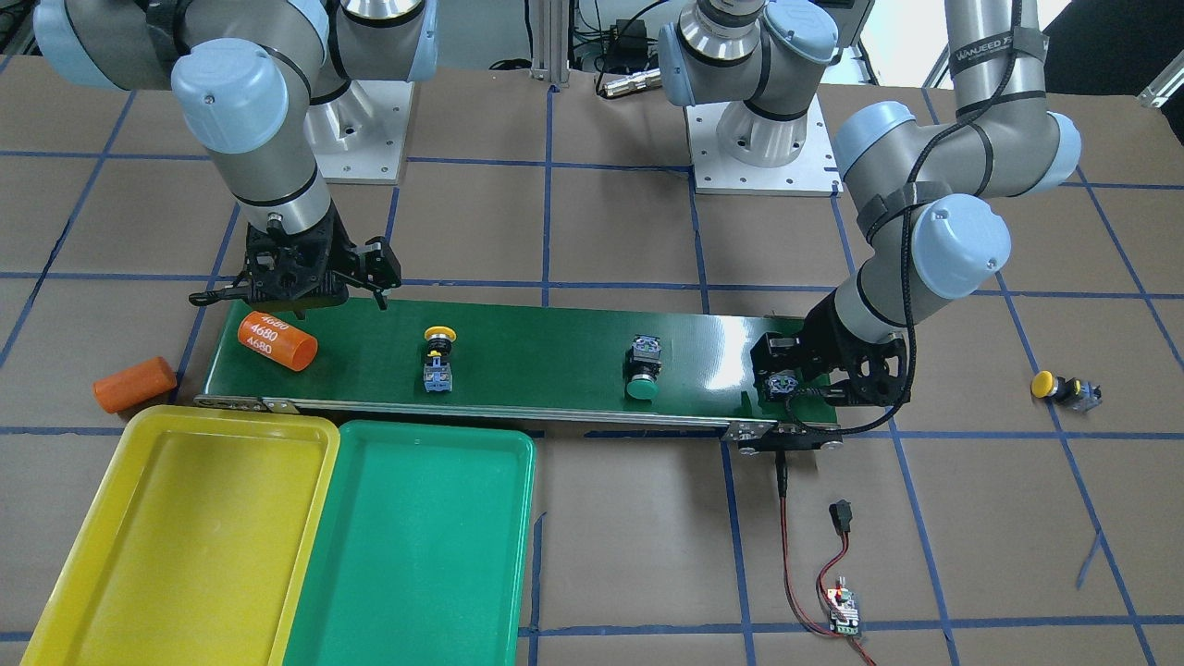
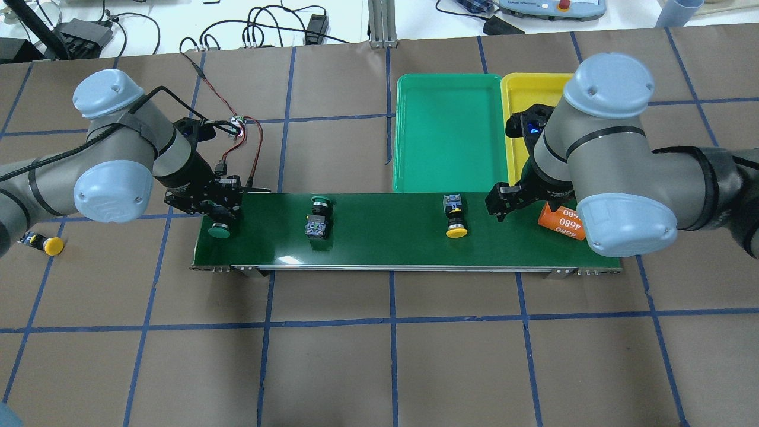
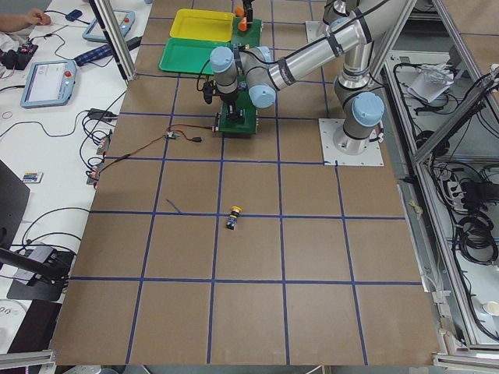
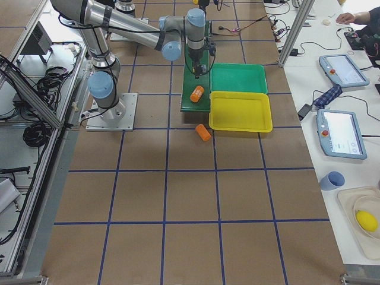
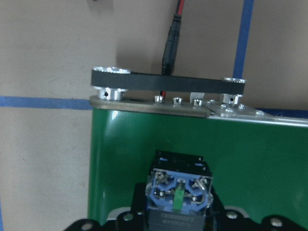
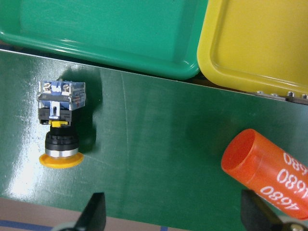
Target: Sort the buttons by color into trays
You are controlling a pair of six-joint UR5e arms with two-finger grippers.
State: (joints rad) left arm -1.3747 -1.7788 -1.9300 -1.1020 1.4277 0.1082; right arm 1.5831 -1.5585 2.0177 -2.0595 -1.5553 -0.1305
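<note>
Well, the left gripper (image 2: 218,207) looks half open around a green button (image 2: 220,231) at the end of the conveyor belt (image 2: 379,246), though its fingers are mostly hidden. The right gripper (image 6: 173,214) hangs wide open and empty above the belt, between a yellow button (image 6: 58,125) and an orange cylinder (image 6: 269,175)

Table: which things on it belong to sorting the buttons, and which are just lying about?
Job: green button, another; yellow button, another; green tray; yellow tray.
Lying about: 4680 cylinder; plain orange cylinder; circuit board with wires.
</note>
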